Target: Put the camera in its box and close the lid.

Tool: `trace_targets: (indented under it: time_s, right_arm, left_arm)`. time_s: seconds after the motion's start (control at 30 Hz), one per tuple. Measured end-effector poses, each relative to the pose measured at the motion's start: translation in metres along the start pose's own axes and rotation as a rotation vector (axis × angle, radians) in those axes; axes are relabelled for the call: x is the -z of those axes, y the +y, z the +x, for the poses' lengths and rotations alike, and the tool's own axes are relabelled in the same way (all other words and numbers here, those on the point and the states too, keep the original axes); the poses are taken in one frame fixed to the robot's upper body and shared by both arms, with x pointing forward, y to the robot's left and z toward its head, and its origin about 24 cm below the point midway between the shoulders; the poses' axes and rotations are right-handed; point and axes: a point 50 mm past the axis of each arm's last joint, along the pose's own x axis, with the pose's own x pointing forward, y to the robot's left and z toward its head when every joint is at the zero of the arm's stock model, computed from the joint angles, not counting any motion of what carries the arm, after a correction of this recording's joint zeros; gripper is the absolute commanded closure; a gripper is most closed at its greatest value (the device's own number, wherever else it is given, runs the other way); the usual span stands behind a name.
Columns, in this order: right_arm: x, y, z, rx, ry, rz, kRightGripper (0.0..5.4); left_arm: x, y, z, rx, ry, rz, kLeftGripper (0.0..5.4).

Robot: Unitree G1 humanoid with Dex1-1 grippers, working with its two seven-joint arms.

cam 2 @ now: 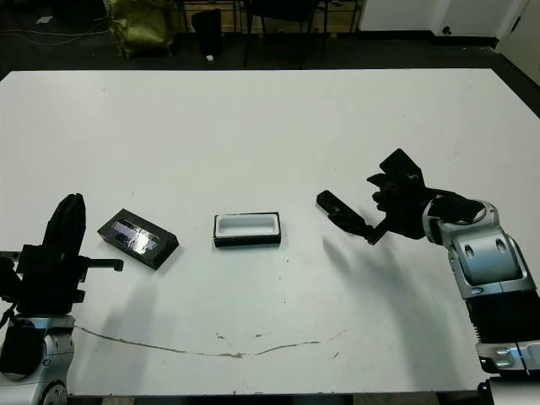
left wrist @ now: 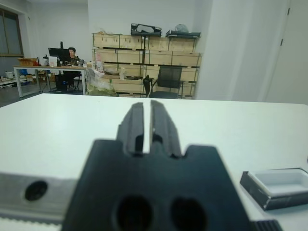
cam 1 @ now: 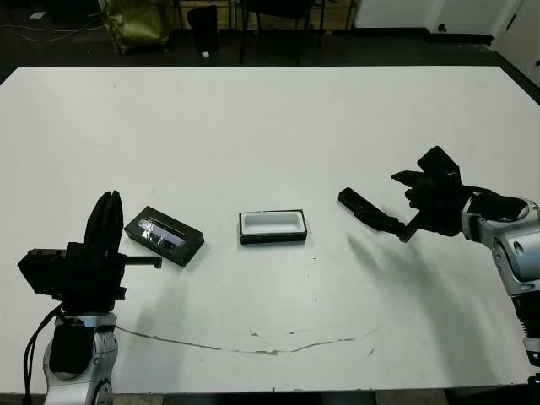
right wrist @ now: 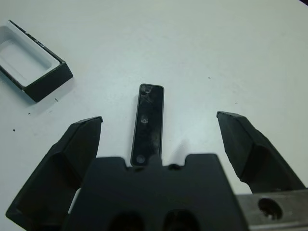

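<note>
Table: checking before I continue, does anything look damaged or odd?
Nothing broken. The table has a thin brownish scratch-like line near its front edge. The camera, box and lid lie apart.

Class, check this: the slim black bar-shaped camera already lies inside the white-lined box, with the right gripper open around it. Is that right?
Not quite. The slim black bar-shaped camera lies on the white table, apart from the empty white-lined box. The right gripper is open but not yet around it. The right wrist view shows this.
</note>
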Motion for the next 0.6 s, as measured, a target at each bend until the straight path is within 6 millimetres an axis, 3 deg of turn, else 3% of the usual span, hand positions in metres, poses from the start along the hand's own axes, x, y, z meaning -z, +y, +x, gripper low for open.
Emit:
trace_targets:
  time_s: [0.3,0.6]
  right_arm:
    - [0.001,0.001,0.001,-0.007,0.007,-0.021,0.01]
    - [0.014,0.003,0.008,-0.016,0.075,-0.003,0.01]
  left_arm:
    - [0.0,0.0,0.0,0.006,-0.005,-0.004,5.4]
    - [0.002,0.0,0.0,0.004,-0.004,-0.007,5.4]
